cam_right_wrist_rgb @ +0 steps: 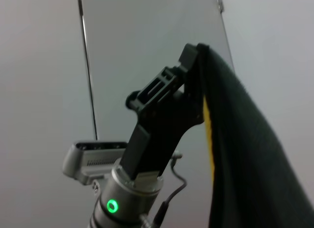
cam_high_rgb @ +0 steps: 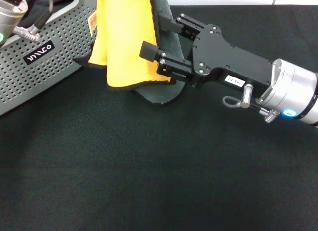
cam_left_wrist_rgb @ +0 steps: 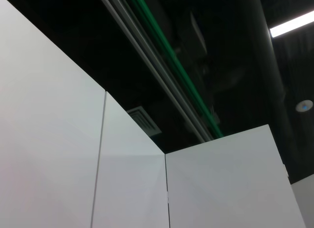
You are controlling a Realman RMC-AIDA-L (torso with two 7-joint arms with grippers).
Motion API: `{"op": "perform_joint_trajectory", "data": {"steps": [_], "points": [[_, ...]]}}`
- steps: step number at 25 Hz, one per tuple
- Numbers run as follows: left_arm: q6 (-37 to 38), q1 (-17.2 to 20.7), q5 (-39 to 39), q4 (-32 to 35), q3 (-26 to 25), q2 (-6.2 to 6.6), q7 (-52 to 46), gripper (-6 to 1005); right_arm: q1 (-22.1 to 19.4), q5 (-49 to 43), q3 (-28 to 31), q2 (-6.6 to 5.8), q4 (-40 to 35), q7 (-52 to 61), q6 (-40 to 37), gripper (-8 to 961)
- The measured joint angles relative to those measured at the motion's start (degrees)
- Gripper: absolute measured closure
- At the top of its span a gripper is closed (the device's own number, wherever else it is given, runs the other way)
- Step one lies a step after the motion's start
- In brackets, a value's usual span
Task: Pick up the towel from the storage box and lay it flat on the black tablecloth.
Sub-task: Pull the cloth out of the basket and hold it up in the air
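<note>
Yellow-grey towel [cam_high_rgb: 124, 42] hanging, nipped by left pincer [cam_right_wrist_rgb: 189, 73] clamped tight on its edge, right pincer still part open around it.

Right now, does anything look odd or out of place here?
Nothing is damaged or spilled. The towel hangs folded in mid-air, pinched by the left gripper, with the right still part open around its edge, beside the storage box and just above the black tablecloth, not yet flat.

Black tablecloth [cam_high_rgb: 149, 171] carries storage box [cam_high_rgb: 44, 72]
</note>
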Motion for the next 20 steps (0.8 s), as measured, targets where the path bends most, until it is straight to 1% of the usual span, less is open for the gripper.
{"op": "perform_joint_trajectory", "data": {"steps": [5, 20], "points": [[-0.5, -0.04, -0.57, 0.11, -0.06, 0.02, 0.72, 985, 0.1, -0.03, -1.29, 0.0, -0.06, 0.02, 0.77, 339], [-0.49, 0.07, -1.36, 0.2, -0.09, 0.09, 1.41, 985, -0.53, -0.21, -2.65, -0.01, 0.47, 1.44, 2.52, 345]]}}
